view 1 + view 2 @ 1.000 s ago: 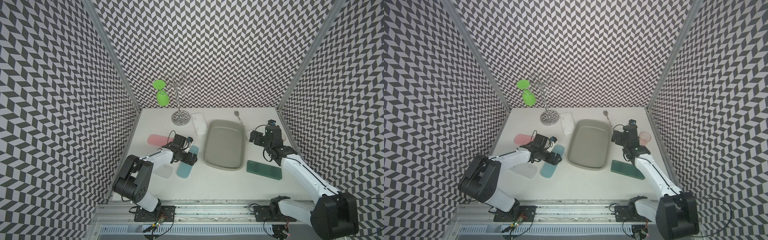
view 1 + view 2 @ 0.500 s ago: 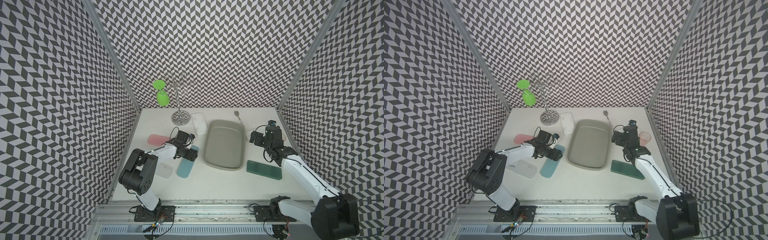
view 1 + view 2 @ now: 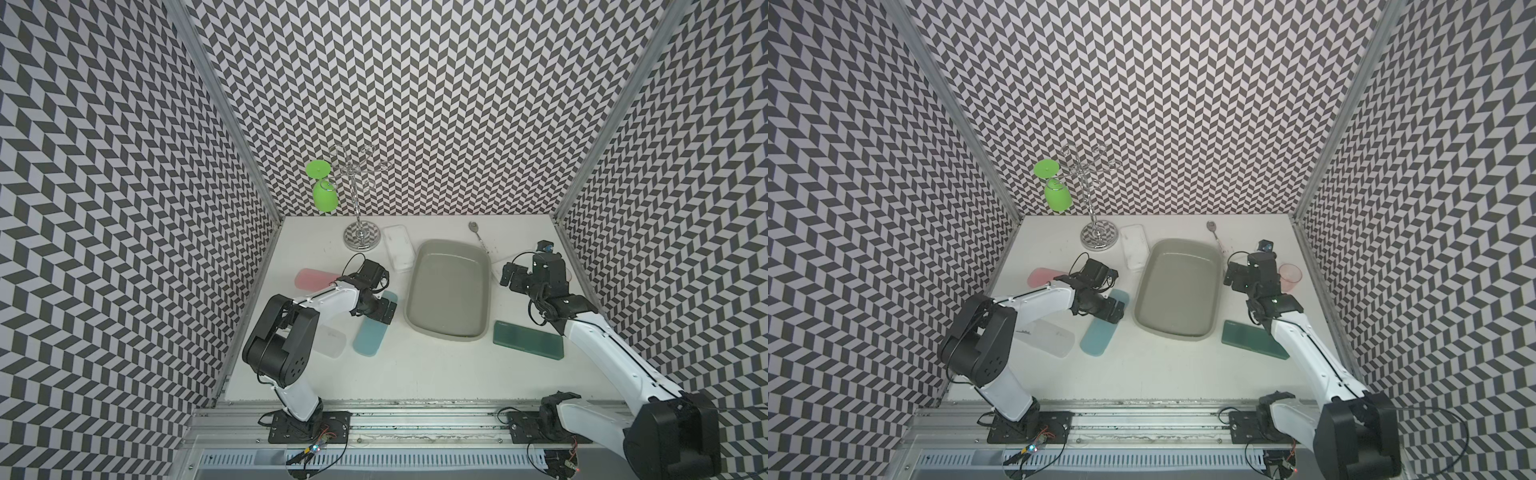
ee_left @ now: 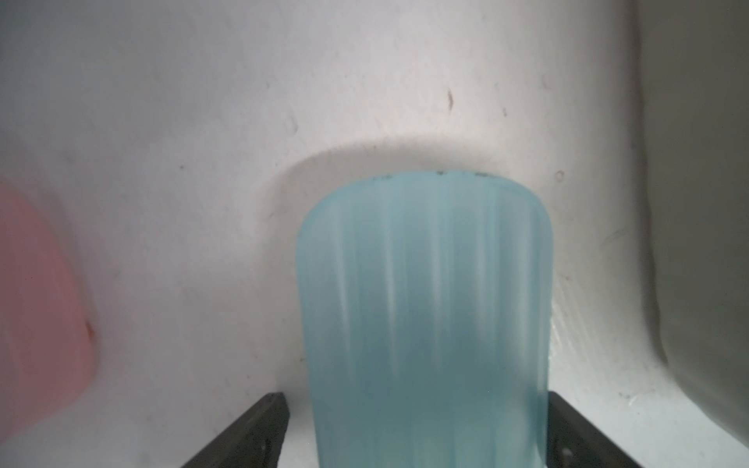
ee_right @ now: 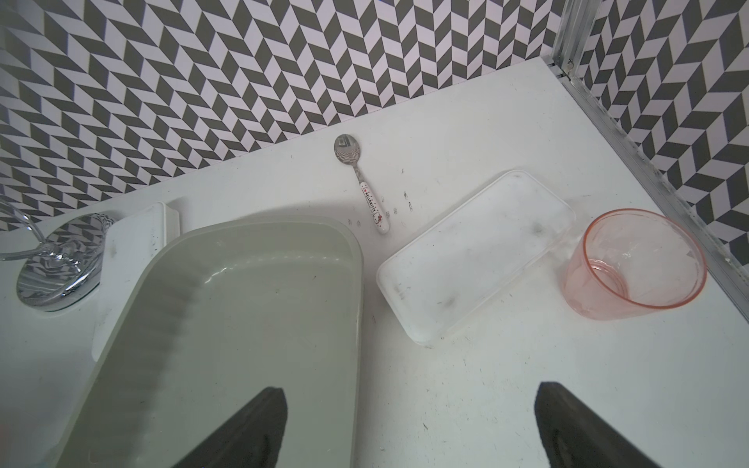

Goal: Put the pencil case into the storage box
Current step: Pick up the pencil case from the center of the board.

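Left gripper point(image 3: 383, 312) has edged farther along the blue case point(image 3: 369, 336) toward the box point(image 3: 411, 286), reaching deeper over the counter point(image 3: 436, 374); its spread jaws now straddle the case's far end.

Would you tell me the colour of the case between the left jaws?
Translucent light blue pencil case, clearest in left wrist view.

Gap btw blue case point(image 3: 368, 338), storage box point(image 3: 449, 291)

Blue pencil case point(image 3: 368, 337), left tool point(image 3: 383, 312) above
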